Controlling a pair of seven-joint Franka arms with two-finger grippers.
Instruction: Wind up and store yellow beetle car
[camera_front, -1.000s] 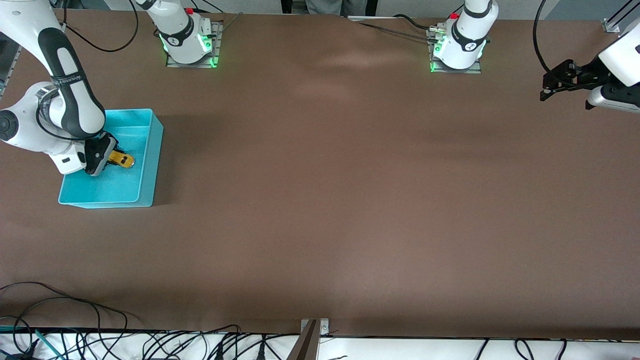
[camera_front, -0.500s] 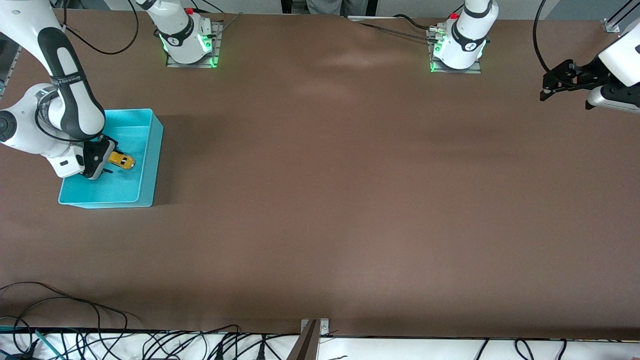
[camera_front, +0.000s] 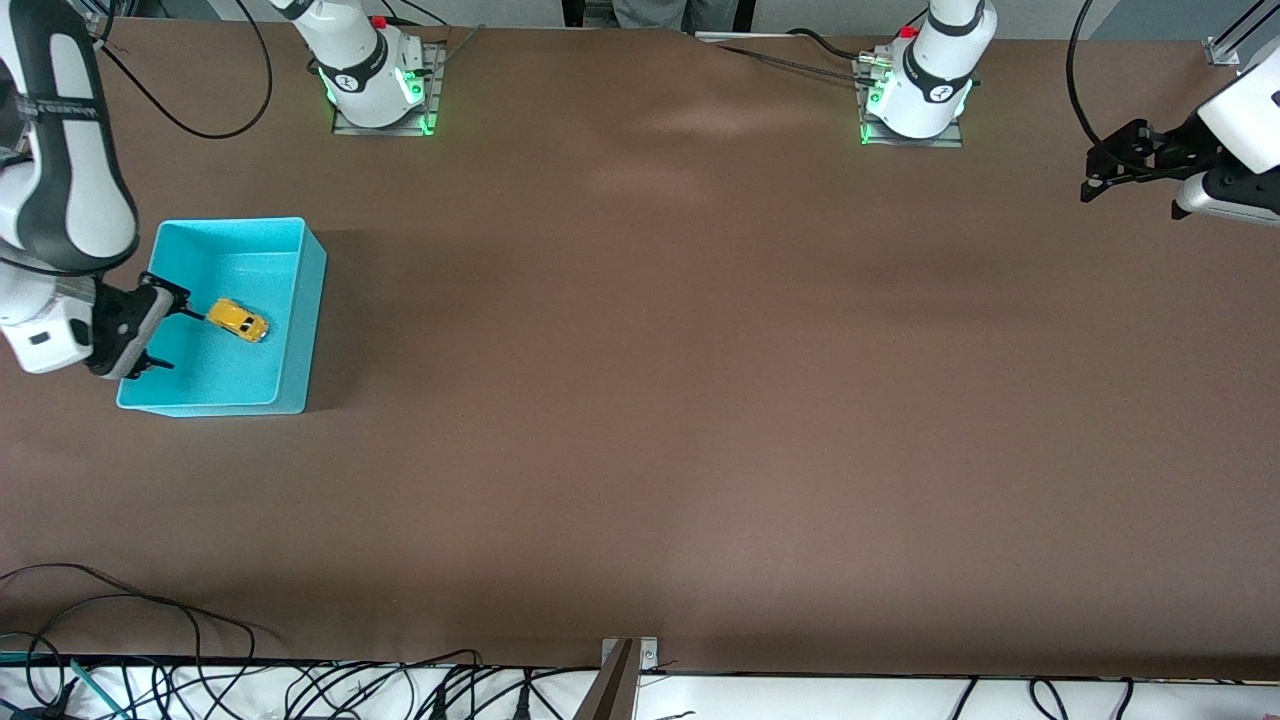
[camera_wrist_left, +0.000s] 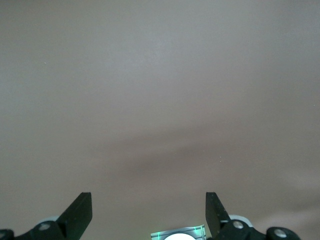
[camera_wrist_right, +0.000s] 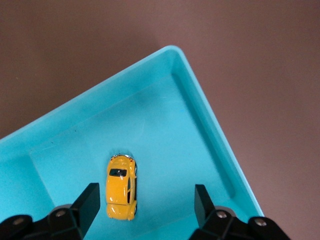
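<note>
The yellow beetle car (camera_front: 238, 320) sits on its wheels in the turquoise bin (camera_front: 300, 330), untouched. My right gripper (camera_front: 165, 338) hangs over the bin, spread wide and empty. My left gripper (camera_front: 1098, 178) waits wide open over bare table (camera_front: 700, 400).

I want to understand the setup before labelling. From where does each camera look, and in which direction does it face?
Front view: high across the table, facing the two bases; it shows the right gripper over the turquoise bin, the left gripper waiting at the left arm's end.
Left wrist view: on the left wrist, looking down at the bare table; open fingertips show.
Right wrist view: on the right wrist, looking down into the bin; open fingertips show.
Shared: front and right wrist views both show the yellow beetle car lying free in the bin.
</note>
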